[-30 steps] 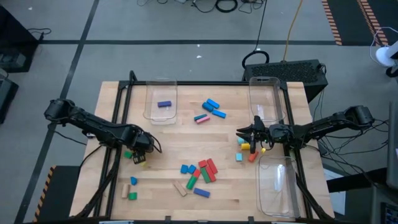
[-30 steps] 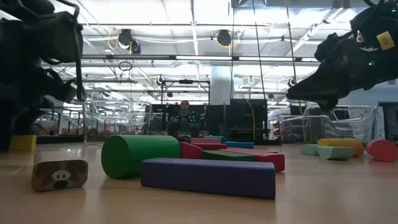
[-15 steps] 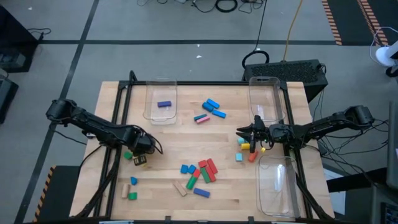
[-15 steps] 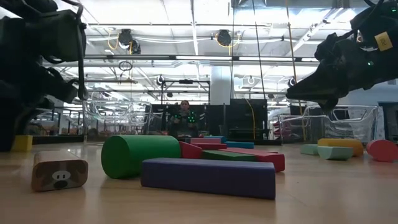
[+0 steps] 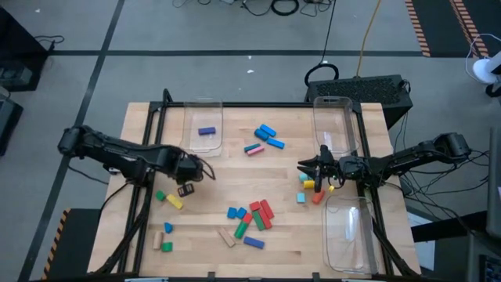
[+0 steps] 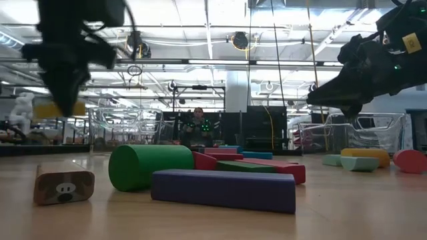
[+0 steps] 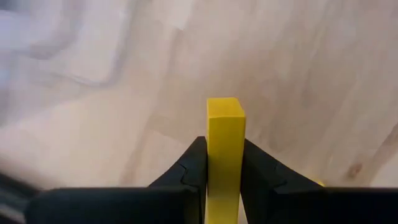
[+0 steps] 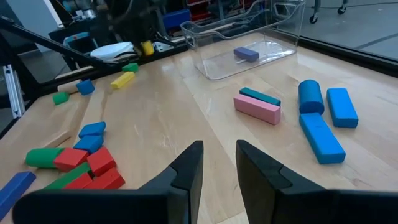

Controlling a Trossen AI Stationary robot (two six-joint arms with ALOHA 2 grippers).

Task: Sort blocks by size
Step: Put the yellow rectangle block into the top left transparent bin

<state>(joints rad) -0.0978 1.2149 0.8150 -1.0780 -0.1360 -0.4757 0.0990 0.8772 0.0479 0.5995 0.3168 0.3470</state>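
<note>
My left gripper (image 5: 186, 188) hangs above the table's left half, shut on a small yellow block (image 7: 225, 137). The same block shows lifted in the low view (image 6: 60, 108). Below it a yellow bar (image 5: 174, 202) and a green block (image 5: 160, 196) lie flat on the table. My right gripper (image 8: 219, 163) hovers open over the table's right half, with nothing between its fingers. Beneath it lie a yellow block (image 5: 309, 185), a blue one (image 5: 301, 198) and an orange one (image 5: 317, 196). My left gripper pinches the yellow block between its two fingers (image 7: 193, 168) on two opposite sides (image 7: 214, 163). The fingers come from above, pointing down. The block's free end (image 7: 225, 107) sticks out past the fingertips. It hangs clear of the table.
A clear bin (image 5: 202, 125) at the far left holds a purple block (image 5: 207, 131). Two more clear bins stand at the far right (image 5: 333, 125) and near right (image 5: 348, 231). Blue blocks (image 5: 266, 135), a pink bar (image 5: 253, 149), a central cluster (image 5: 250, 215) and near-left blocks (image 5: 163, 239) lie scattered.
My left gripper has risen and gone toward the table's right and far edges. The small yellow block has come up with it, off the table.
</note>
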